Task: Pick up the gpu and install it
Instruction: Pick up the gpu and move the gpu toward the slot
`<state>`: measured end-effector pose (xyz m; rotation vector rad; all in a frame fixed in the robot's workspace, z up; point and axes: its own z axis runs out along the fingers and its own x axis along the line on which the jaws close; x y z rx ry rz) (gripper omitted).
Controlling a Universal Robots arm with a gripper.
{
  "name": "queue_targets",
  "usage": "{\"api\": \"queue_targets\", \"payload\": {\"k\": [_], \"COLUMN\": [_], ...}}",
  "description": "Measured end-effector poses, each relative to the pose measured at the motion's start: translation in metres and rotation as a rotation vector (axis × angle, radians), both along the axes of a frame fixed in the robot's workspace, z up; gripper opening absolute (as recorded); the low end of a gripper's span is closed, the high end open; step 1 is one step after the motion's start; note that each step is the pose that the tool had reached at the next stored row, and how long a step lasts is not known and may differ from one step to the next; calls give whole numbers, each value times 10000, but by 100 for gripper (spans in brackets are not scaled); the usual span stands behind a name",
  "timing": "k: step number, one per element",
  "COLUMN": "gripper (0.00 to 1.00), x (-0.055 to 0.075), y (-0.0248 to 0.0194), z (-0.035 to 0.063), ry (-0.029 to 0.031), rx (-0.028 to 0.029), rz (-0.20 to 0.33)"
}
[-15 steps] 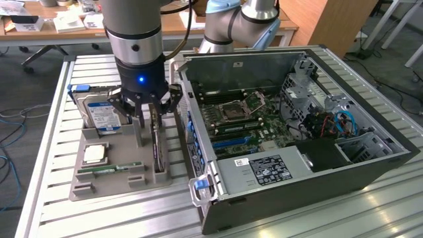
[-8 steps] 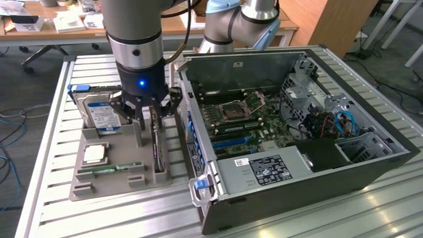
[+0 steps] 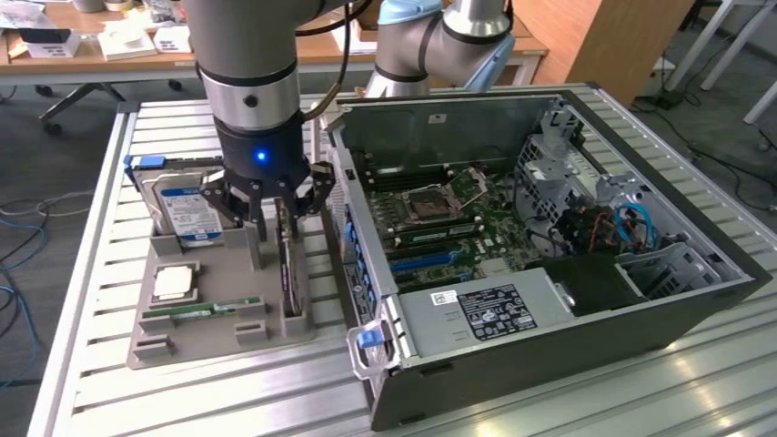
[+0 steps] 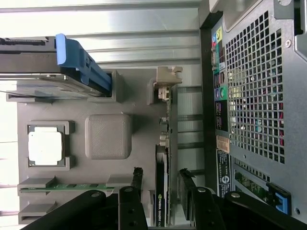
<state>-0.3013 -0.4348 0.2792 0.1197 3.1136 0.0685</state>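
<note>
Slatted aluminium bench [image 3: 182,401], grey fixture tray [image 3: 200,339], gpu [image 4: 161,194] upright on edge, white NVIDIA QUADRO lettering, gripper [image 4: 160,173] jaws open astride the card, open computer case [image 3: 547,357] beside tray.

The exterior camera sits high and well back from the slatted table [image 3: 680,391] and looks down at a slant. It takes in the whole open computer case [image 3: 547,364] toward the exterior view's right, the grey tray [image 3: 206,332] toward its left, and the arm [image 3: 249,82] standing over the tray. The wrist camera rides on that arm, faces straight down past the gripper [image 4: 161,173], and hangs close above the tray's edge that lies beside the case's perforated wall [image 4: 254,86]. Both views share the tray, its hard drive [image 3: 182,214], the gpu [image 4: 161,201] standing on edge, and that side of the case.
</note>
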Motion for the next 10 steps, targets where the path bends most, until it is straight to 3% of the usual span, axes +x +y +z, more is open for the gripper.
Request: {"api": "queue_targets", "payload": {"k": [5, 10], "gripper": [43, 43], "x": [0, 0], "y": [-9, -63], "z": [-1, 0], "ry": [-2, 0], "rx": [1, 0], "rz": [-1, 0]}}
